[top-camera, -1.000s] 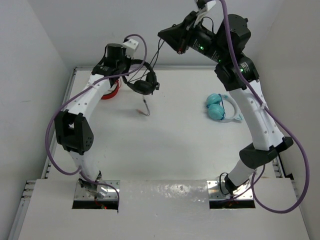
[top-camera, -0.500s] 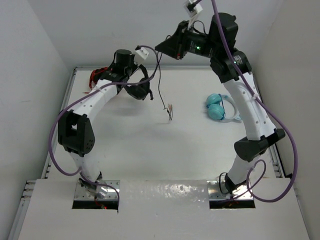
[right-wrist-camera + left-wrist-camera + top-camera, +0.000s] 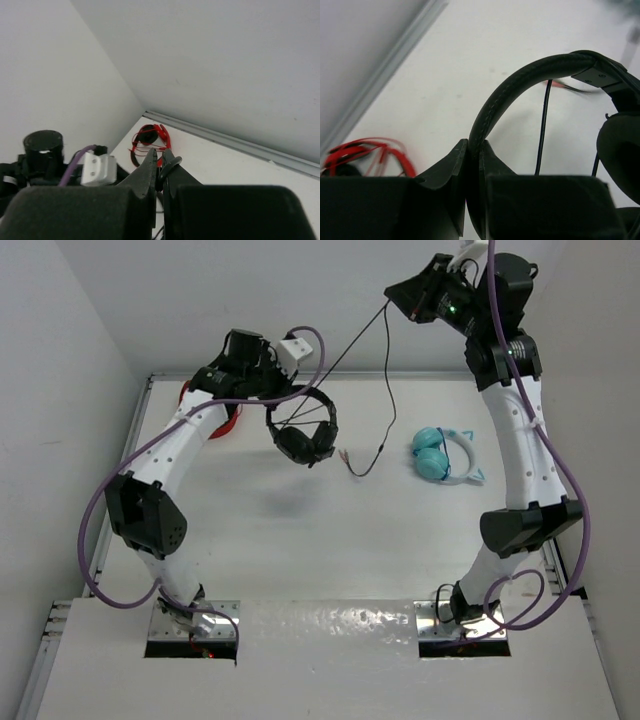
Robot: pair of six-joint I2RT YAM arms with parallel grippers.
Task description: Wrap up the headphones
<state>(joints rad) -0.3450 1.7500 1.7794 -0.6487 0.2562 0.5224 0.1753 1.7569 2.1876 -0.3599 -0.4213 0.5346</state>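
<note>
White table [image 3: 300, 540] sat below both arms. Left gripper [image 3: 474, 148] was clamped on the headband of the black headphones [image 3: 301, 443], dangling them over the far side, while the raised right gripper [image 3: 400, 295] pinched their cable [image 3: 387, 380].

A robotics lab test cell. A white surface [image 3: 300, 540] is boxed in by plain white walls [image 3: 200, 300]. Two white robot arms, left [image 3: 170, 450] and right [image 3: 525, 460], are bolted to metal plates [image 3: 215, 615] at its near edge, trailing purple cables [image 3: 95, 530].
</note>
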